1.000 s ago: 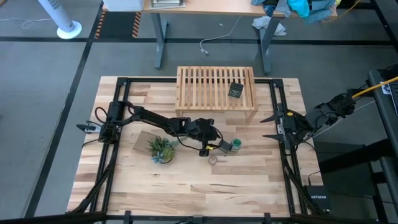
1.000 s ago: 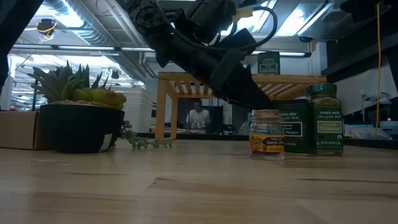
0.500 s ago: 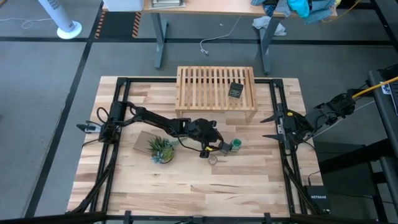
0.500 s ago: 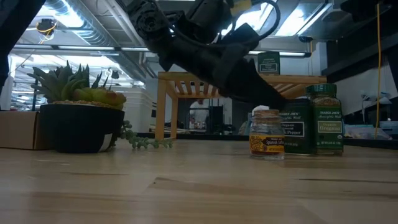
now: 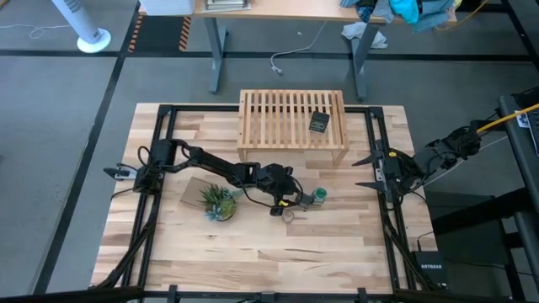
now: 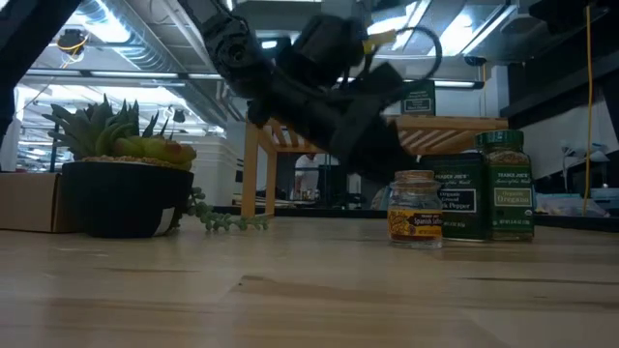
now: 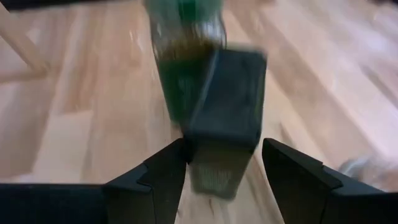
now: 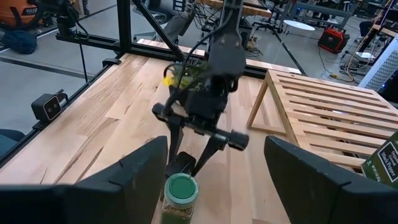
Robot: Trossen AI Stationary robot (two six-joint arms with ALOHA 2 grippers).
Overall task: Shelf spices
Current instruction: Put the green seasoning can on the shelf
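Since the earlier frames, my left arm has advanced slightly toward the cluster of spices in front of the shelf; the spices themselves have not shifted.

My left fingers (image 7: 214,171) are spread, one on each side of the dark tin (image 7: 227,102). From the left wrist view I cannot tell whether either finger touches it. No grip is established. The tin (image 6: 455,198) stands upright on the desk (image 5: 253,252).

The green-capped jar (image 5: 319,196) stands just beside the tin, on the side away from my left arm, also upright on the desk. In the low view it (image 6: 508,184) appears to touch the tin.

The small pale jar (image 6: 415,210) stands on the desk nearer the front edge, just beside the tin. From above it (image 5: 289,215) lies close below my left fingers (image 5: 296,200).

The second tin (image 5: 319,123) rests on the shelf (image 5: 269,114) slats, toward the right end.

The plant (image 5: 218,202) stands on the desk beside my left forearm.

My right fingers (image 5: 364,172) are spread wide and hold nothing. That arm waits at the right edge of the desk, well apart from the spices.
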